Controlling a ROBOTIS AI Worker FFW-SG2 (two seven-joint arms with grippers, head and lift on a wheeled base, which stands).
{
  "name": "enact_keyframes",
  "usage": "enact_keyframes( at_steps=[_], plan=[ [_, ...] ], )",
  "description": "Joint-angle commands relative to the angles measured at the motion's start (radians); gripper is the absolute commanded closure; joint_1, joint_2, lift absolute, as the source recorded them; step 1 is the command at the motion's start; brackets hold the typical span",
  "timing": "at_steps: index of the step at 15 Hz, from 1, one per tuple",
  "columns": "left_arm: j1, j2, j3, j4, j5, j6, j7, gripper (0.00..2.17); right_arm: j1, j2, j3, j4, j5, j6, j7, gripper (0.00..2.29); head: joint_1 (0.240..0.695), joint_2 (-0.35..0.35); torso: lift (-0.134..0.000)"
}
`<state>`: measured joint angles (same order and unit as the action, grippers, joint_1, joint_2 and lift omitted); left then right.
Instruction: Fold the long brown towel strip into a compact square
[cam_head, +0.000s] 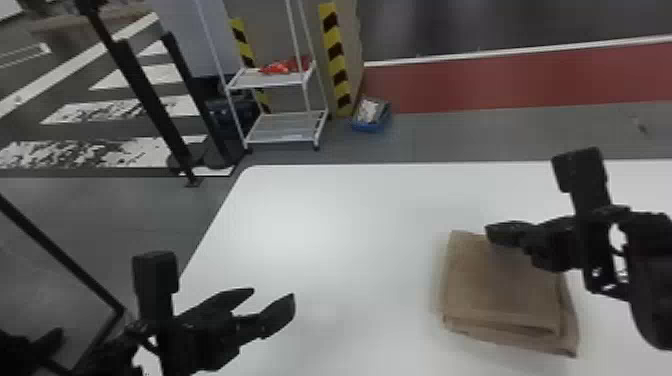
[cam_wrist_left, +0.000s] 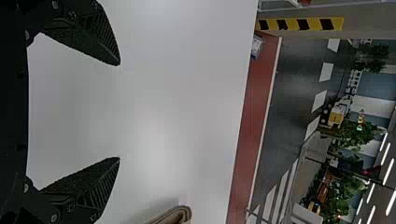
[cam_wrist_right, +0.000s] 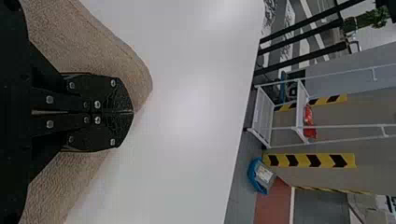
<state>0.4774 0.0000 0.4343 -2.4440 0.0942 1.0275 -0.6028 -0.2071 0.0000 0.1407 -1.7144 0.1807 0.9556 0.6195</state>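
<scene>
My right hand (cam_wrist_right: 129, 112), fingers together, is over the towel (cam_head: 500, 290), folded nearly square; edge alignment likely remains. My left hand (cam_wrist_left: 120, 111) has fingers apart.

From my head I look forward and down across the smooth white surface (cam_head: 350, 210) from well above. My wrist views are turned sideways, each looking out close past my own gripper, left (cam_head: 274, 294) or right (cam_head: 489, 231), low over that surface to the floor beyond. My head and right wrist views share the white metal-framed shelf rack (cam_head: 267, 80); all three take in the red floor band (cam_head: 500, 80).
</scene>
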Motion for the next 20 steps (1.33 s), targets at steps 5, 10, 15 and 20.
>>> enact_keyframes(
  at_steps=[5, 10, 15, 20],
  plan=[
    [0.018, -0.003, -0.028, -0.058, 0.05, -0.003, -0.003, 0.18, 0.215, 0.001, -0.303, -0.392, -0.181, 0.016, -0.001, 0.02, 0.695, 0.181, -0.125],
    [0.202, -0.003, -0.131, -0.04, 0.124, -0.629, 0.086, 0.18, 0.483, 0.001, -0.546, -0.55, -0.273, -0.205, -0.004, 0.06, 0.695, 0.005, -0.125],
    [0.374, -0.003, -0.298, -0.01, 0.013, -0.988, 0.253, 0.18, 0.707, 0.001, -0.506, -0.649, -0.276, -0.453, -0.07, 0.06, 0.695, -0.103, -0.125],
    [0.415, -0.003, -0.332, 0.003, -0.042, -1.102, 0.325, 0.18, 0.894, 0.001, -0.506, -0.645, -0.297, -0.797, -0.064, 0.06, 0.695, -0.118, -0.125]
  ],
)
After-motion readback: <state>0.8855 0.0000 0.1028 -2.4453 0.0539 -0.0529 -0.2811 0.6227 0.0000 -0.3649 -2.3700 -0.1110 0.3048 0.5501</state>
